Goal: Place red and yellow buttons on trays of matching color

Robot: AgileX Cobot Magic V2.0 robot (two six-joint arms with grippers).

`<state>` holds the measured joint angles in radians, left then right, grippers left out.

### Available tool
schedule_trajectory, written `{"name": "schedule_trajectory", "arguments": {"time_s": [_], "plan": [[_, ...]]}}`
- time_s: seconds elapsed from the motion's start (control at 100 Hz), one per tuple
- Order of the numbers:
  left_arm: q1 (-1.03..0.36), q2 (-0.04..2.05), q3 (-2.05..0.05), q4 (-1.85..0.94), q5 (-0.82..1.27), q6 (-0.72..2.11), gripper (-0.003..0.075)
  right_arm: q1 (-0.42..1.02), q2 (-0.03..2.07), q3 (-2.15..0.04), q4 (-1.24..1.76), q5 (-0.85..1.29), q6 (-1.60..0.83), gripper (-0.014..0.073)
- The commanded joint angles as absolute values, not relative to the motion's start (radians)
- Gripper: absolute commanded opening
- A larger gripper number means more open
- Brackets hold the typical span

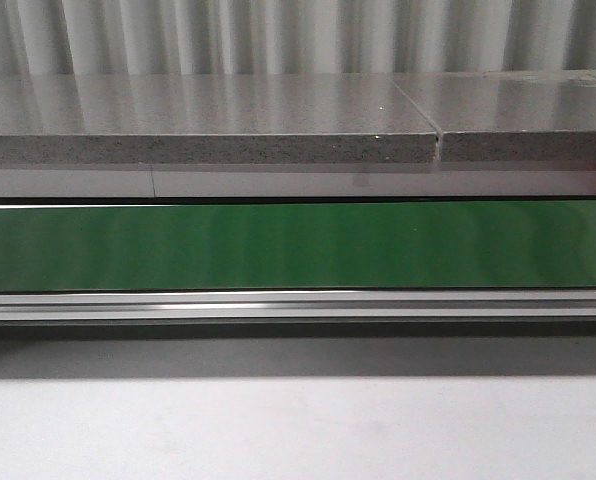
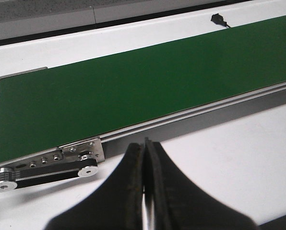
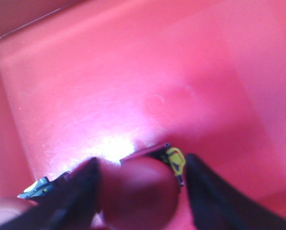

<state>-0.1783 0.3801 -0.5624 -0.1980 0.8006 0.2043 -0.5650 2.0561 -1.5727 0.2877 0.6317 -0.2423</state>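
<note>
Now over glossy red plastic tray [image 3: 133, 72]: right gripper [image 3: 140, 184] spread, round red push-button [image 3: 138, 191] sitting between fingers, apparently for colour-matched drop. Left gripper [image 2: 145, 158] pinched empty, parked beside green conveyor belt [image 2: 133, 91] at 12 o'clock.

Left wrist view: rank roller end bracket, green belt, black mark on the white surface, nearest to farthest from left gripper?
From the left gripper:
1. Roller end bracket, just beside the gripper at the belt's end.
2. Green belt, past the rail.
3. Black mark, on white beyond the belt's far edge.
</note>
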Motion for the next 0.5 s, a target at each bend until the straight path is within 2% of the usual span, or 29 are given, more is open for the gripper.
{"name": "schedule_trajectory", "arguments": {"time_s": [0.0, 0.26, 0.36, 0.49], "plan": [[-0.187, 0.388, -0.588, -0.213, 0.729, 0.205, -0.002, -0.572, 1.985, -1.606, 0.303, 0.61, -0.239, 0.0556], [-0.187, 0.388, -0.588, -0.213, 0.729, 0.205, -0.002, -0.569, 1.897, -1.606, 0.303, 0.618, -0.242, 0.0542], [-0.187, 0.388, -0.588, -0.213, 0.729, 0.205, -0.002, -0.56, 1.84, -1.606, 0.303, 0.645, -0.242, 0.0458], [-0.187, 0.388, -0.588, -0.213, 0.729, 0.205, -0.002, -0.536, 1.773, -1.604, 0.321, 0.7, -0.242, 0.0304]]}}
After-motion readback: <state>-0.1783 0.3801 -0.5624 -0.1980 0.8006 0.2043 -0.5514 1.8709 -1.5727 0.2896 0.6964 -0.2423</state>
